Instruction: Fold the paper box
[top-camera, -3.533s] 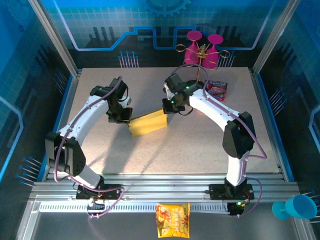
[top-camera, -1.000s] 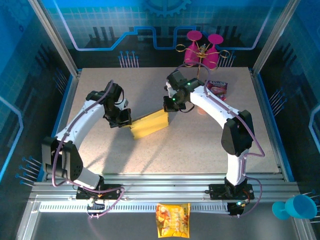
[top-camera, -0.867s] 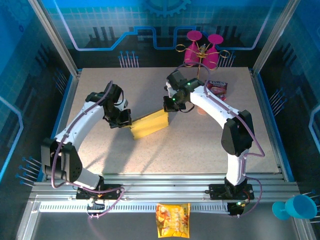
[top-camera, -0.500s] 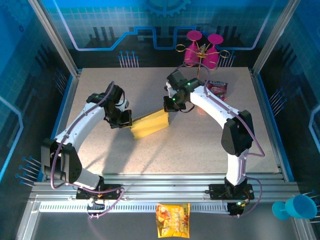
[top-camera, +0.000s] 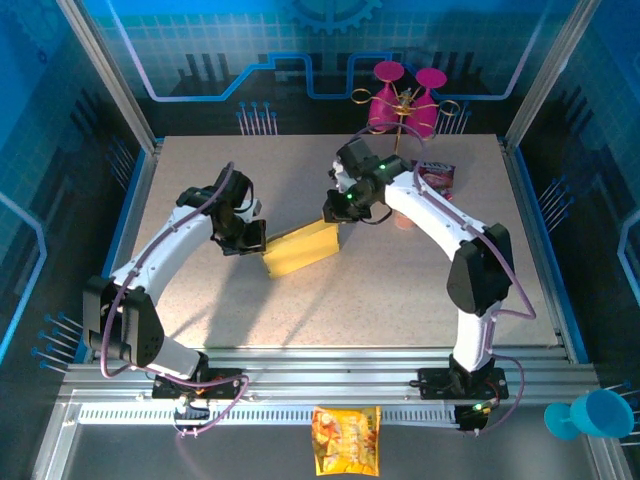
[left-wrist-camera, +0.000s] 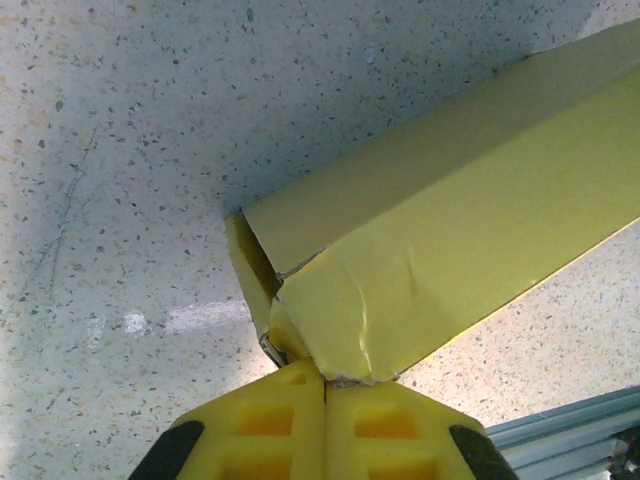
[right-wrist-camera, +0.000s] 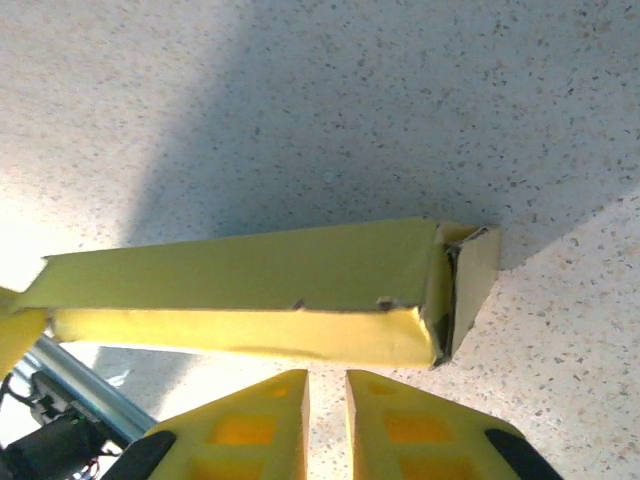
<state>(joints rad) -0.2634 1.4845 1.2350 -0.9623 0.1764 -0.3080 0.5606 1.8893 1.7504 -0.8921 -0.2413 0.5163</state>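
Pinching the paper box (left-wrist-camera: 450, 230), left pincer (left-wrist-camera: 325, 385) closed; right pincer (right-wrist-camera: 327, 385) slightly parted, empty.

The yellow cardboard paper box (top-camera: 297, 248) lies on the flat speckled table (top-camera: 400, 290) between the left gripper (top-camera: 255, 240) and the right gripper (top-camera: 333, 212), with two pink plastic cups (top-camera: 386, 104) far behind it.

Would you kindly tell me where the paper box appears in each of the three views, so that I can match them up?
Top external: the paper box lies slightly left of centre on the speckled table.
Left wrist: the paper box runs from bottom centre to the upper right, one corner at the left gripper.
Right wrist: the paper box stretches across the middle, just above the right gripper.
Shared landmark: the speckled table beneath the box.
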